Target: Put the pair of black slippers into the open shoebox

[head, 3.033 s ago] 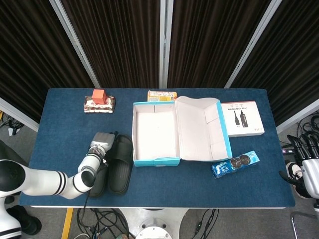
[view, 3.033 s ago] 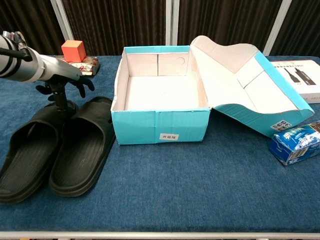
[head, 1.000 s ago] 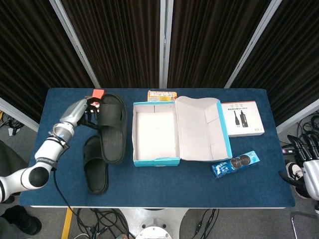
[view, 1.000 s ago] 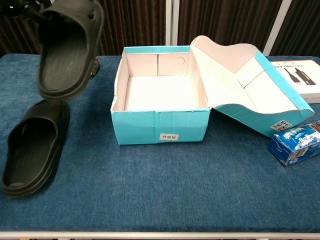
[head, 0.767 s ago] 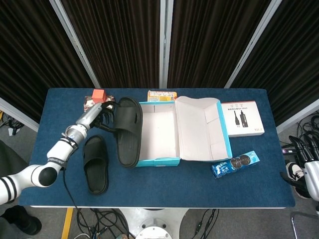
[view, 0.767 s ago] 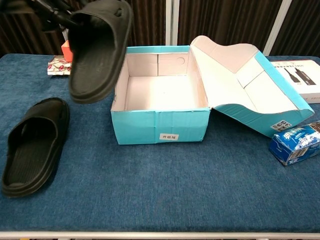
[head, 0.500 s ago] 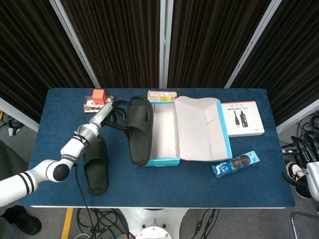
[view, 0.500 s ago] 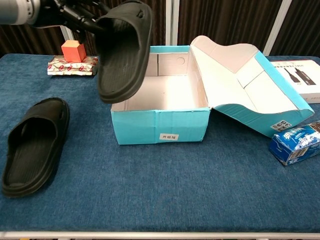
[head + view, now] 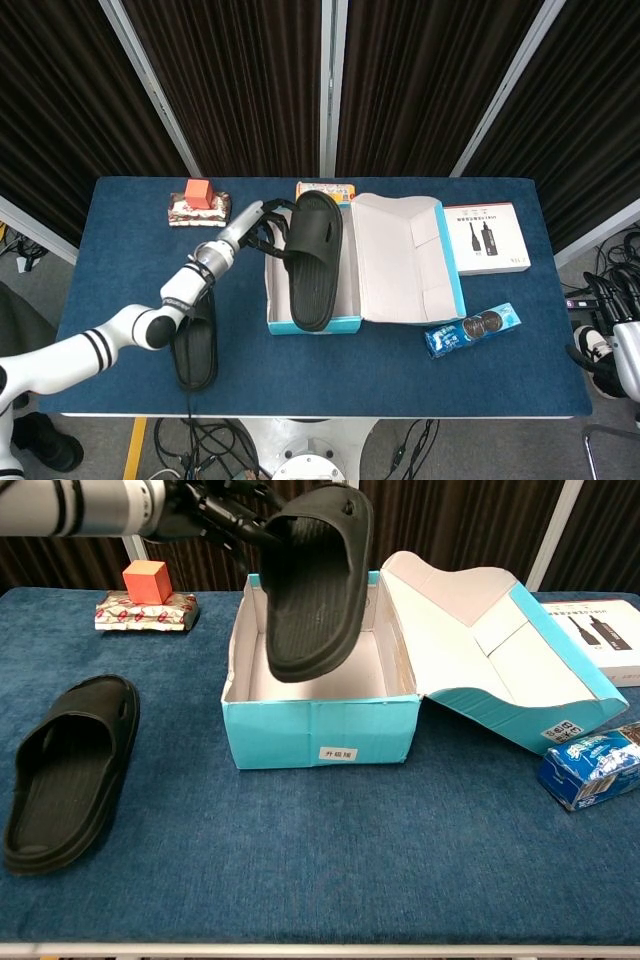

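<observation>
While the second slipper (image 9: 67, 772) lies flat near the table's (image 9: 330, 880) front-left corner, sole down and apparently light, bendy rubber best pinched at its strap or heel rim, the shoebox (image 9: 318, 728) stands open mid-table with its lid folded to the right. Above the box's left half hangs the first slipper (image 9: 312, 582), heel tilted down, gripped at its toe end by the left hand (image 9: 228, 512), whose fingers curl around the edge. Of the right hand (image 9: 622, 350), off the table's right edge, I cannot tell the finger state.
</observation>
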Available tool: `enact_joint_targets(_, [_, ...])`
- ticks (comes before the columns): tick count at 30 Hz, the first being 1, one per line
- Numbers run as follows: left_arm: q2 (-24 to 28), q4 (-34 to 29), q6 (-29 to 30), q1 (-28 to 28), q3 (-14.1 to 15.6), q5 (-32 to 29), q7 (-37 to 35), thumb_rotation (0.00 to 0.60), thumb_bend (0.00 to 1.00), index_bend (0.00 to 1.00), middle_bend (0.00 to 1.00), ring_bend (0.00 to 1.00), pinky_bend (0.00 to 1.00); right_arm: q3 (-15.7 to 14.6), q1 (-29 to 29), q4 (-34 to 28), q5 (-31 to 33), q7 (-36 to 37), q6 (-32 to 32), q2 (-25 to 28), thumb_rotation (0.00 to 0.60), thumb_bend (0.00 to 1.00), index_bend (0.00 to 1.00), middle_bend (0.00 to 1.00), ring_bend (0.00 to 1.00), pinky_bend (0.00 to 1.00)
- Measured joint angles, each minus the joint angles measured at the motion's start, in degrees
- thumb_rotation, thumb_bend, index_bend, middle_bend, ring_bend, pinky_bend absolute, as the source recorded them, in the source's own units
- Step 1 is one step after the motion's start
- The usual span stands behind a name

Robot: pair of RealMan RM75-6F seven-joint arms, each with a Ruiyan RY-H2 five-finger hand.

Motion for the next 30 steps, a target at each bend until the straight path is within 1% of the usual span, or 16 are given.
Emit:
enact_joint_targets(9, [-7.0,10.7,-1.9,-4.5,-0.5,-5.5,-1.5,0.600,0.00,0.51,0.49,0.40,0.56,0.4,0.6,-0.1,0.8,-0.3,-1.0,0.2,0.600,0.03,0.00,0.14,0.00,0.00])
enact_joint_targets(15, [-11.6,18.0,-3.5,-6.4,-0.5,-7.7,-2.3,0.600,0.00,0.50,0.49,0.40,0.56,0.7,1.1,-0.7,1.3,-1.1,-1.9,0.5,0.600,0.03,0.00,0.14,0.00,0.00])
enact_joint_targets(19, [-14.6,22.3,-4.6,-7.3,-0.5,-8.0,-2.8,0.600,0.00,0.50,0.49,0.40,0.56,0.7,1.6,-1.2,1.2,-1.7,-2.6,0.6,0.600,0.03,0.00,0.14,0.00,0.00])
enact_joint_targets(23, [-17.6,26.3,-5.5,-8.0,-0.5,-6.9,-3.0,0.600,0.00,0.49,0.50,0.40,0.56,0.7,1.8,-1.7,1.3,-2.4,-3.0,0.7,0.600,0.03,0.00,0.14,0.00,0.00])
enact_joint_targets(30, [-21.6,30.7,-7.0,-8.4,-1.3,-4.7,-4.7,0.600,0.00,0.49,0.50,0.40,0.56,0.7,1.9,-2.5,1.5,-3.2,-3.3,0.9,0.600,0.03,0.00,0.14,0.00,0.00])
